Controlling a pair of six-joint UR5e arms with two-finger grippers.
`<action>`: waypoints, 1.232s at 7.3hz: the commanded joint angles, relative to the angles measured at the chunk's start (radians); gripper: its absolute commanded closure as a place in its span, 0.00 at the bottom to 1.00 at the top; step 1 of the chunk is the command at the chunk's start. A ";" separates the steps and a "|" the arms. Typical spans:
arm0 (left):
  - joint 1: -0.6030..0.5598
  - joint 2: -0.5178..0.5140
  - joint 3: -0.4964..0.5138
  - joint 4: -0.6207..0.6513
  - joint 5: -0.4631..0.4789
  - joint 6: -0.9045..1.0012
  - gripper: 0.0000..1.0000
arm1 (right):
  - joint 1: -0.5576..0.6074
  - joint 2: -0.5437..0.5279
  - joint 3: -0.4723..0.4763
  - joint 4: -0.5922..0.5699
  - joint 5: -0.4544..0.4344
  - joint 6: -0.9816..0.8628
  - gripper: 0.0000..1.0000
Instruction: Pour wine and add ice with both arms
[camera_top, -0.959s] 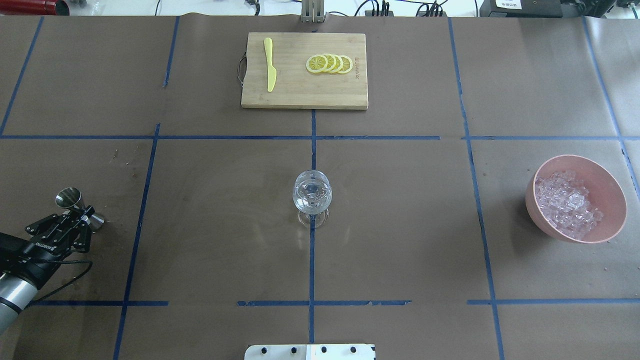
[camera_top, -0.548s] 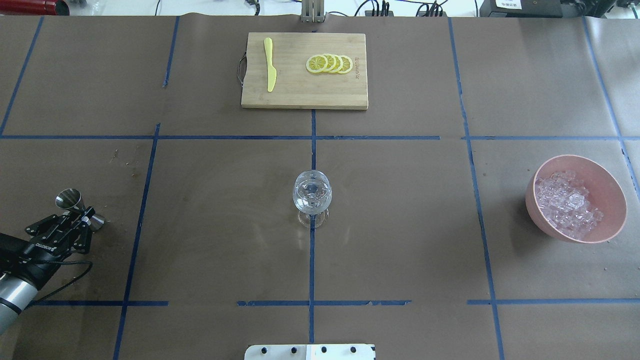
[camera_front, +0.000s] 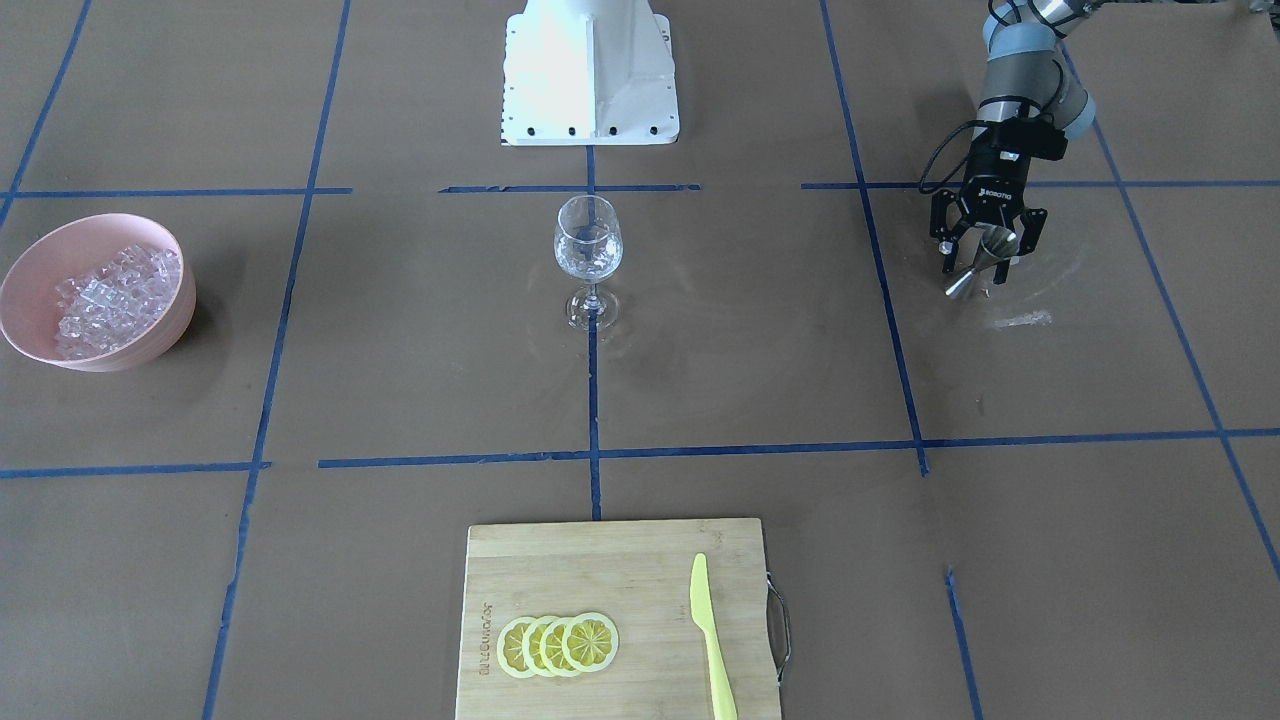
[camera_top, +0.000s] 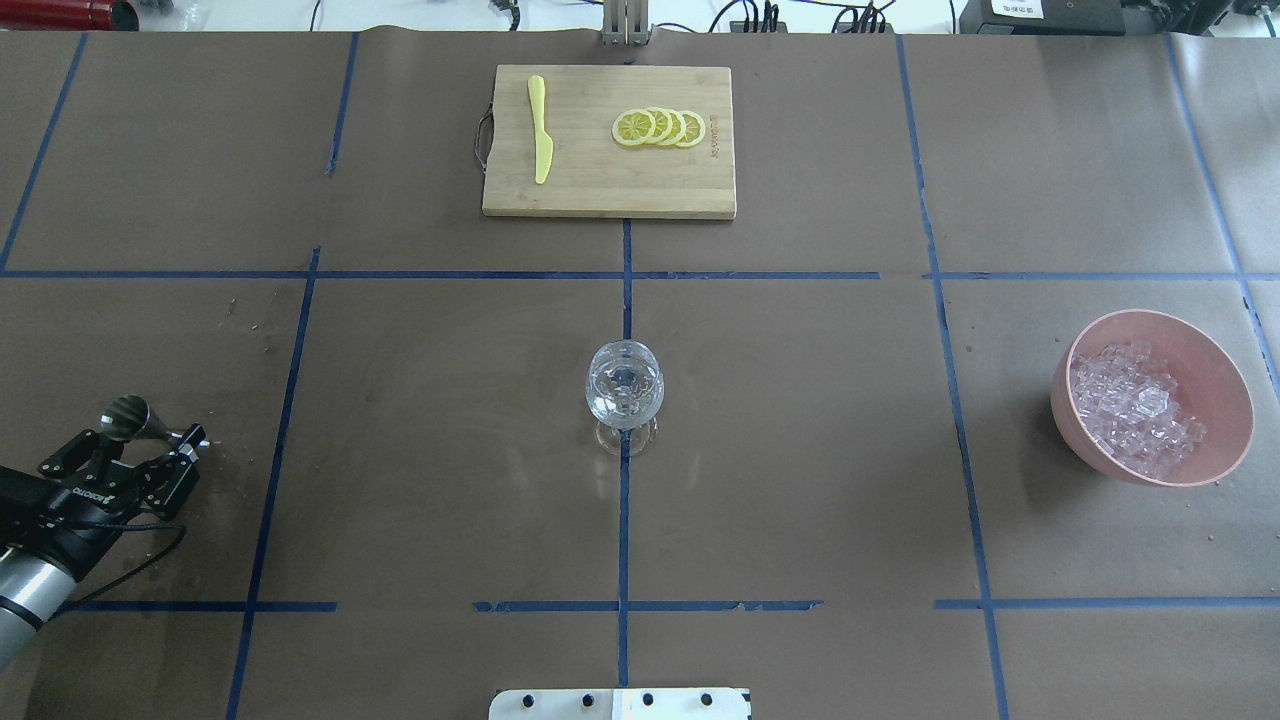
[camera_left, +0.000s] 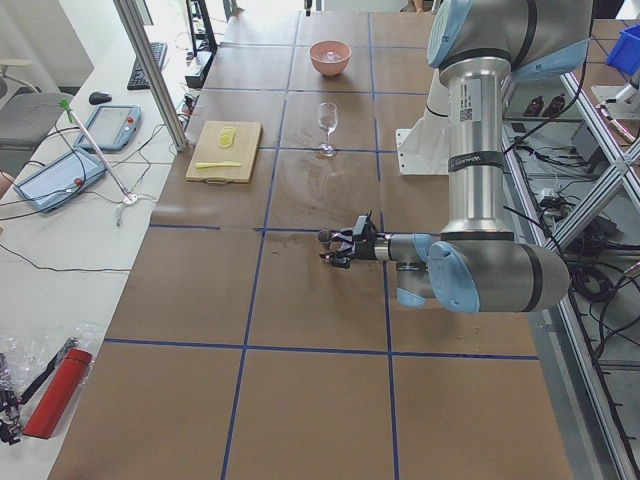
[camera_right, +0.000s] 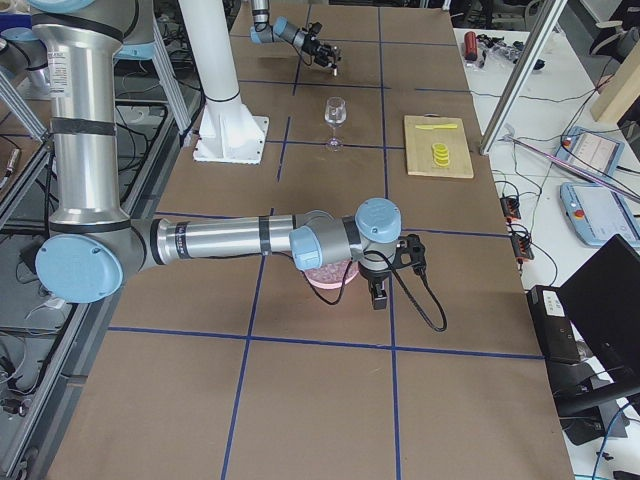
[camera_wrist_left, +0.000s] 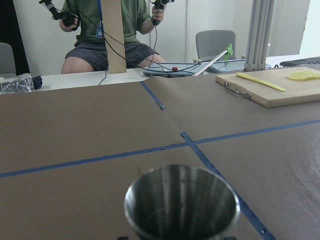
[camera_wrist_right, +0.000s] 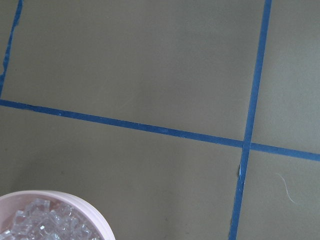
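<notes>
- The left gripper (camera_top: 142, 442) is opening around a small steel double-cone jigger (camera_front: 985, 258), tilted just above the brown paper at the table's left end.
- The clear stemmed wine glass (camera_top: 624, 392) stands upright at the centre, well apart from the jigger.
- The clear ice cubes (camera_top: 1135, 405) lie heaped in the pink bowl (camera_top: 1230, 440) on the right.
- The right gripper (camera_right: 381, 293) hangs beside that bowl; it is open.
- The jigger is being let go. The jigger's contents are unclear.
- Next, the left gripper needs to back away from the jigger.
</notes>
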 joint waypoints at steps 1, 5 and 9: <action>0.000 0.010 -0.009 0.000 -0.048 0.007 0.23 | 0.000 0.000 0.000 0.000 0.000 0.000 0.00; -0.004 0.157 -0.178 0.064 -0.243 0.014 0.23 | 0.000 -0.002 0.015 0.000 0.002 0.000 0.00; -0.013 0.277 -0.230 0.167 -0.388 0.022 0.25 | 0.000 -0.003 0.023 0.000 0.002 0.003 0.00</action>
